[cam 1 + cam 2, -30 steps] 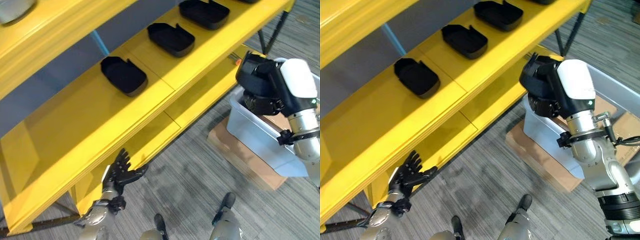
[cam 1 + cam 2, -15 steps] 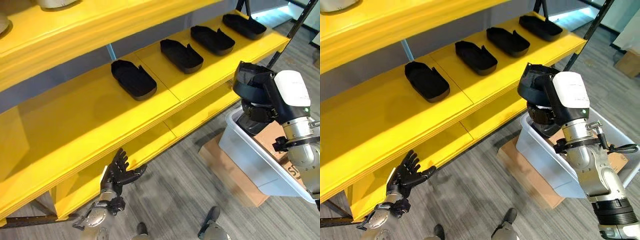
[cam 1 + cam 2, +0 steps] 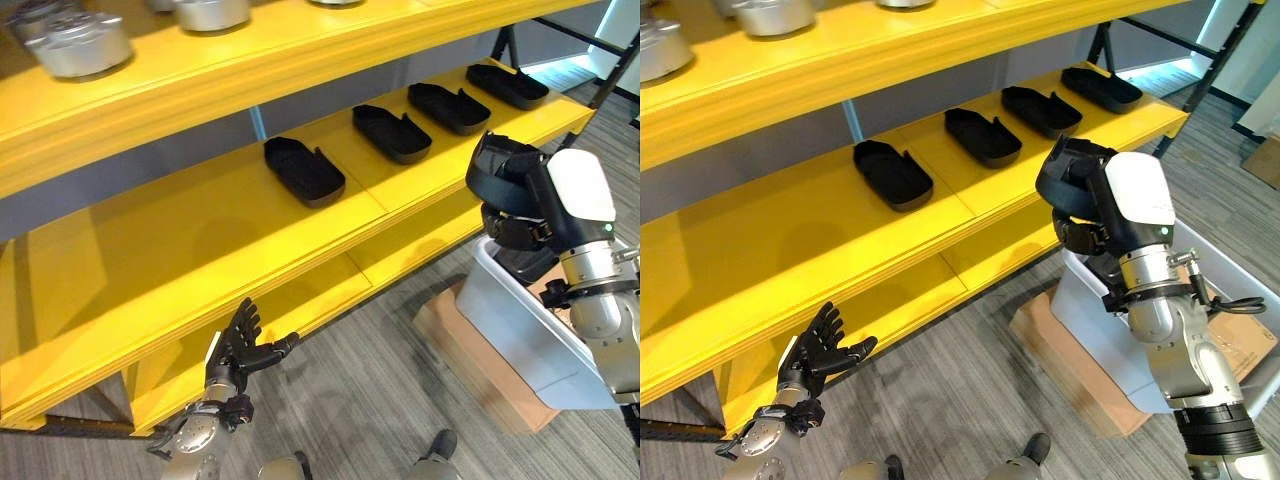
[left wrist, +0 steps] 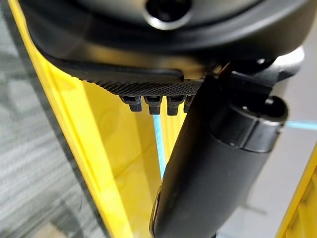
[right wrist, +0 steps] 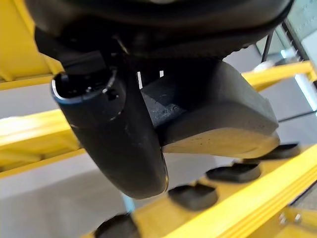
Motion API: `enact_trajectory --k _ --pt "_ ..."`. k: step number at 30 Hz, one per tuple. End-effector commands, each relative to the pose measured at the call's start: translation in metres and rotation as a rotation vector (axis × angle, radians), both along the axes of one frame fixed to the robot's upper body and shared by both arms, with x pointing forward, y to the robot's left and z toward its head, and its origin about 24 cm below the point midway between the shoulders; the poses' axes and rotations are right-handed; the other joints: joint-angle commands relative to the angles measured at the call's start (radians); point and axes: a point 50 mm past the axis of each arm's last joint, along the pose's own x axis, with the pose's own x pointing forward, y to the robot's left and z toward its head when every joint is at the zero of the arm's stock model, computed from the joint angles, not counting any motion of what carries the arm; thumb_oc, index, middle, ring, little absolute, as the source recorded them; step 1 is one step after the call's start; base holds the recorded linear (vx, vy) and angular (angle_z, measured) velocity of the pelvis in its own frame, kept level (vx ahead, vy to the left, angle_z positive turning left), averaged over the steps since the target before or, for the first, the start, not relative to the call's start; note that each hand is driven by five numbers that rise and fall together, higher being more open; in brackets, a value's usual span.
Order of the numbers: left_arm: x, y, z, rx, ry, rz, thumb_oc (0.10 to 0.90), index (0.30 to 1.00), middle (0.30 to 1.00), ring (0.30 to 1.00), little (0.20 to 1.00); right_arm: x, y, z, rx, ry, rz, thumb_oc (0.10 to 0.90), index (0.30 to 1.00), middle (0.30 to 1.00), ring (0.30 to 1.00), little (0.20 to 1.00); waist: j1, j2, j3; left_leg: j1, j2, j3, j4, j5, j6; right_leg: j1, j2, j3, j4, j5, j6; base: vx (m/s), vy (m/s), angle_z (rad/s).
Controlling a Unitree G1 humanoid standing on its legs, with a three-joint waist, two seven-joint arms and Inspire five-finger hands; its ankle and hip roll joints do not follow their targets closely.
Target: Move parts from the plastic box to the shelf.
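Right eye view: four parts (image 3: 892, 174) on shelf (image 3: 790, 245); my right hand (image 3: 1080, 190) grasping fifth part (image 5: 218, 124) above box (image 3: 1110, 335); left hand (image 3: 818, 352) released, idle.

left robot hand (image 4: 208, 163), yellow shelf (image 4: 94, 148) beyond

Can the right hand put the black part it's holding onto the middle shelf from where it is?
Probably yes: the right hand, shut on a black part, hangs just off the middle shelf's front edge, with open board left of the four parts.
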Motion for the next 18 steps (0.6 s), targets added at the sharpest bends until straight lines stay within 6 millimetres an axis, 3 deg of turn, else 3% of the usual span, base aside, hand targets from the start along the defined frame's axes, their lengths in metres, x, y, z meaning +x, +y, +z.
enact_trajectory --k 1,3,6,10,18 --pt "0.023 0.012 0.057 0.114 -0.275 -0.011 0.9 1.0 1.0 1.0 1.0 -0.016 0.015 0.08 -0.071 -0.388 0.102 0.4 0.3 0.3 0.3 0.3 -0.009 -0.004 -0.036 0.145 0.007 -0.046 -0.26 0.052 -0.005 -0.057 0.113 0.249 0.037 -0.073 0.117 0.13 0.114 0.95" --pt "0.026 0.009 0.056 0.114 -0.272 -0.025 0.9 1.0 1.0 1.0 1.0 -0.019 0.011 0.079 -0.066 -0.377 0.103 0.4 0.3 0.3 0.3 0.3 -0.04 -0.004 -0.029 0.16 0.006 -0.072 -0.282 0.059 0.004 -0.115 0.258 0.329 0.047 -0.2 0.084 0.14 0.1 0.5" --pt "0.029 0.004 0.057 0.12 -0.278 -0.052 0.9 1.0 1.0 1.0 1.0 -0.022 0.009 0.083 -0.058 -0.391 0.107 0.4 0.3 0.3 0.3 0.3 -0.043 -0.021 -0.024 0.164 -0.008 -0.089 -0.286 0.062 0.001 -0.13 0.273 0.302 0.017 -0.198 0.085 0.09 -0.023 0.42" --pt "0.031 0.0 0.055 0.091 -0.276 -0.042 0.9 1.0 1.0 1.0 1.0 -0.023 0.008 0.083 -0.056 -0.386 0.115 0.4 0.3 0.3 0.3 0.3 -0.049 -0.037 -0.027 0.154 -0.001 -0.108 -0.246 0.049 -0.016 -0.088 0.309 0.348 -0.014 -0.248 0.084 0.07 -0.119 0.6" --pt "0.015 0.006 0.041 0.056 -0.218 0.008 0.9 1.0 1.0 1.0 1.0 -0.025 0.01 0.081 -0.033 -0.373 0.144 0.4 0.3 0.3 0.3 0.3 -0.024 -0.033 -0.085 0.181 0.063 -0.101 -0.273 0.06 -0.048 -0.034 0.348 0.333 -0.06 -0.302 0.07 0.09 -0.146 0.06"
